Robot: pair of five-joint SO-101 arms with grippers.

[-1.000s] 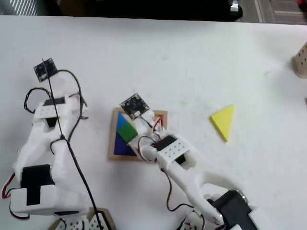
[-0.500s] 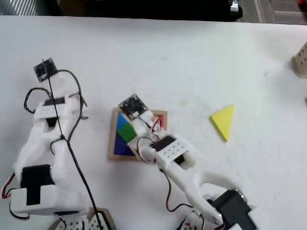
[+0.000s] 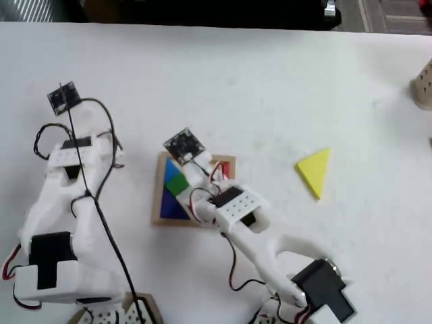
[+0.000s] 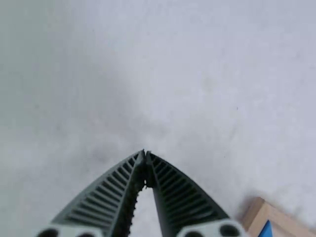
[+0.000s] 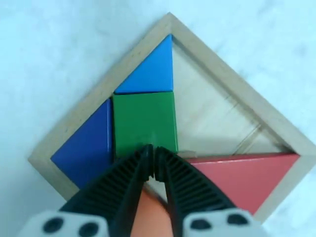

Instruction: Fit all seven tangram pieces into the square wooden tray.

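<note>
Well, my right arm stretches low over the wooden tray (image 3: 158,196), its gripper (image 5: 150,159) pinched together with the tips at the edge of the green square (image 5: 144,118) — the light blue triangle (image 5: 150,69), dark blue triangle (image 5: 86,145) and red triangle (image 5: 237,175) sit in the tray beside it. My left gripper (image 4: 144,165) is closed too, over bare white table (image 3: 270,81). The yellow triangle (image 3: 314,171) lies well apart — outside the tray.

Bright, even light floods the white table (image 3: 270,81); a soft shadow spreads beside the left gripper (image 4: 144,165)
</note>
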